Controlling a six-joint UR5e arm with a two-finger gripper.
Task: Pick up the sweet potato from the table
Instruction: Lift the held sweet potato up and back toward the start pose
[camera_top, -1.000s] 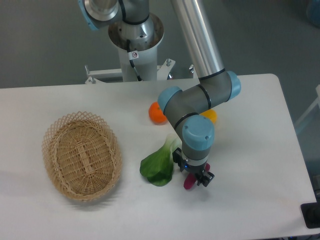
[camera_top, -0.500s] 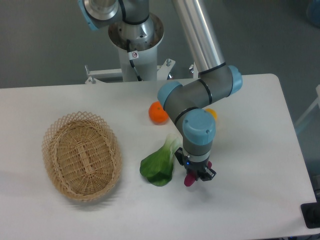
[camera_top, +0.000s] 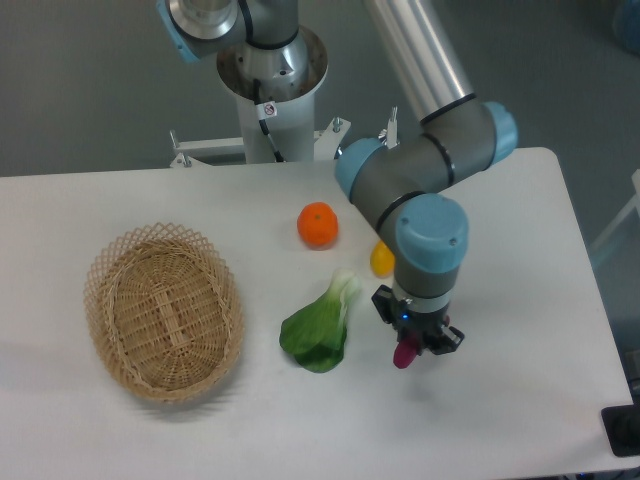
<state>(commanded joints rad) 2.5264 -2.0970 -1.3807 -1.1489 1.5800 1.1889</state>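
My gripper (camera_top: 411, 348) is clamped on the sweet potato (camera_top: 405, 355), and only the magenta lower end of it shows, poking out below the black fingers (camera_top: 433, 342); the rest is hidden behind them and my wrist. It hangs over the right half of the table (camera_top: 520, 400), and I judge it is off the surface, though from this fixed view I cannot say by how much. The worry is the hold itself: the skin looks glossy and the body is small, curved and tapering, so if the fingers sit on the thin end it can squirt downward under the squeeze or swivel between the pads. I cannot see which part of it I am pinching, so I treat the hold as unproven. A quick sideways move or a sharp stop could shake it loose, and a drop from here would let it roll on the smooth white top, perhaps toward the near edge. Low travel carries its own risk: the leafy green vegetable (camera_top: 318, 328) lies just to one side, with the yellow vegetable (camera_top: 382, 259) and the orange fruit (camera_top: 318, 224) behind, the yellow one partly hidden by my arm, and a swing that way could knock them. The wicker basket (camera_top: 165, 310) is well apart and no hazard for now
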